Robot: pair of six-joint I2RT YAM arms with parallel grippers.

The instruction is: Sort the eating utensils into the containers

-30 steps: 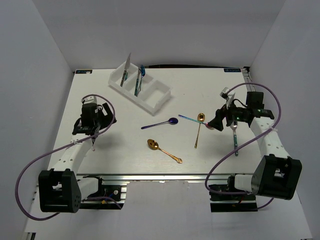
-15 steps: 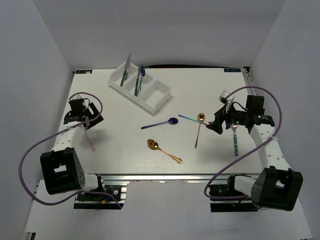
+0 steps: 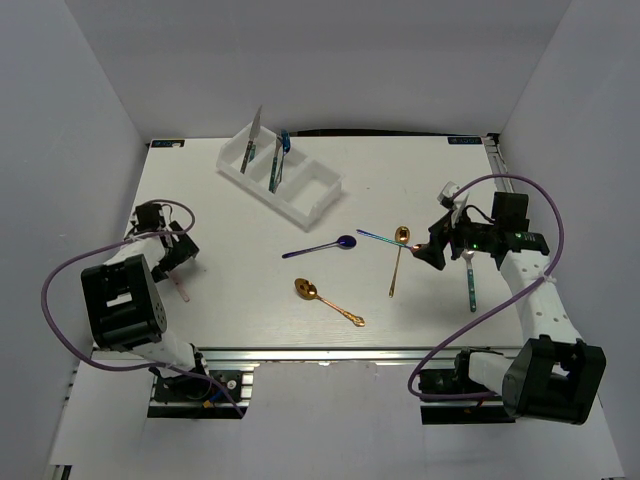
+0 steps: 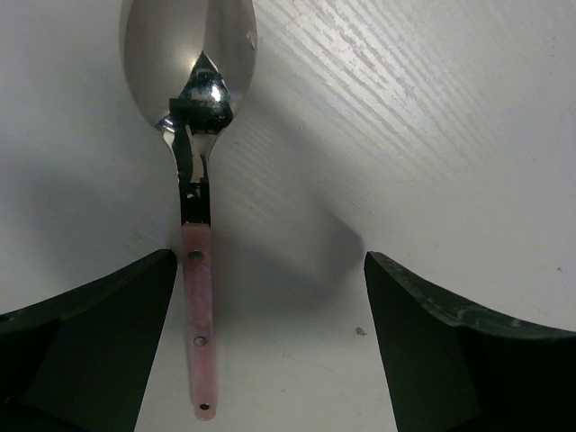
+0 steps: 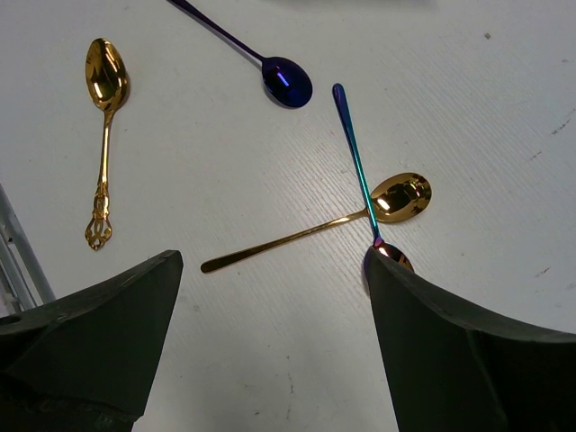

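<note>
The left claw (image 4: 270,261) is wide open and holds nothing. The pink spoon (image 4: 200,333) lies flat on the table (image 4: 432,135) between the claw's two black fingers. It is much closer to the left finger (image 4: 90,351) and lies just beside it. Its shiny bowl points to 12 o'clock in the left wrist view, and its pink handle points to 6 o'clock. From above, the pink handle (image 3: 181,290) pokes out from the claw at about 5 o'clock.

The right claw (image 5: 270,261) is wide open too, with nothing in it. In the right wrist view, the thin handle of the plain gold spoon (image 5: 288,238) lies between its fingers. That spoon's bowl is at 2 o'clock. The rainbow spoon (image 5: 355,157) lies across the gold spoon's neck. Its bowl end sits right at the tip of the right finger (image 5: 468,360). The dark blue spoon (image 5: 286,81) is farther off at 12 o'clock. The fancy gold spoon (image 5: 106,117) is well apart at 10 o'clock.

From above, a fork with a teal handle (image 3: 471,290) lies near the right claw at about 5 o'clock. The white tray (image 3: 262,190) sits far from both claws, at the 12 o'clock side of the table. A knife (image 3: 254,140) and a blue utensil (image 3: 282,152) lean in it, and its right-hand compartment holds nothing.
</note>
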